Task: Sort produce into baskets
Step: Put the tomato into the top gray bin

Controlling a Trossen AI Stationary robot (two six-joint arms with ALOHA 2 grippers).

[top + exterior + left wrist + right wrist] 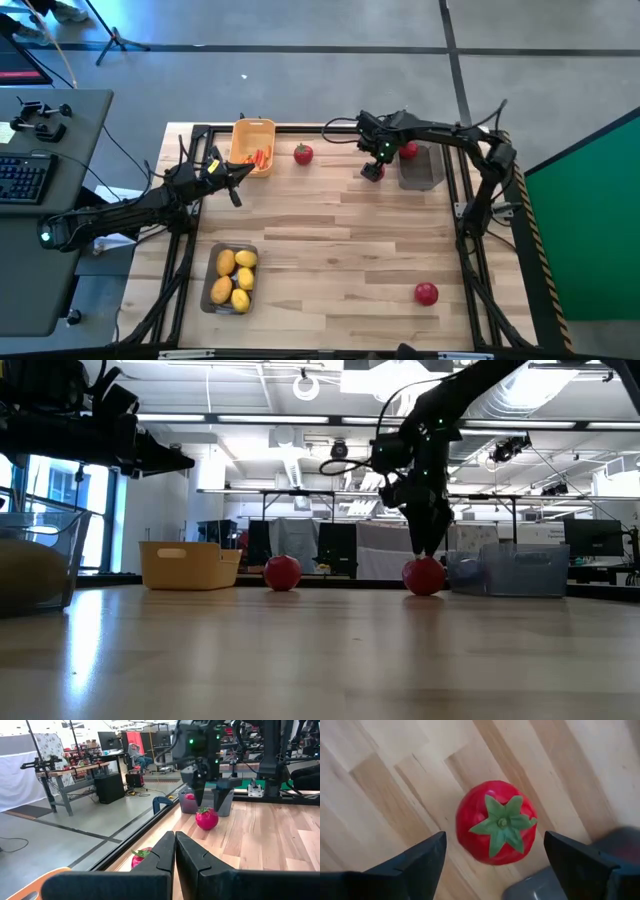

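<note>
Your right pincer (492, 857) hangs spread wide over a red fruit (496, 822), one finger to each side and neither touching it; the fruit sits green top up on the bench (340, 240); just beside it stands a dark grey tray (421, 170) holding another red fruit (408, 150); farther along the far edge lie a third red fruit (303, 153) and the yellow-orange basket (252, 145) with carrot pieces; your left pincer (233, 188) hovers near that basket, pressed together, holding nothing; well apart at the near side are a tray of lemons (233, 278) and a lone red fruit (427, 293).
</note>
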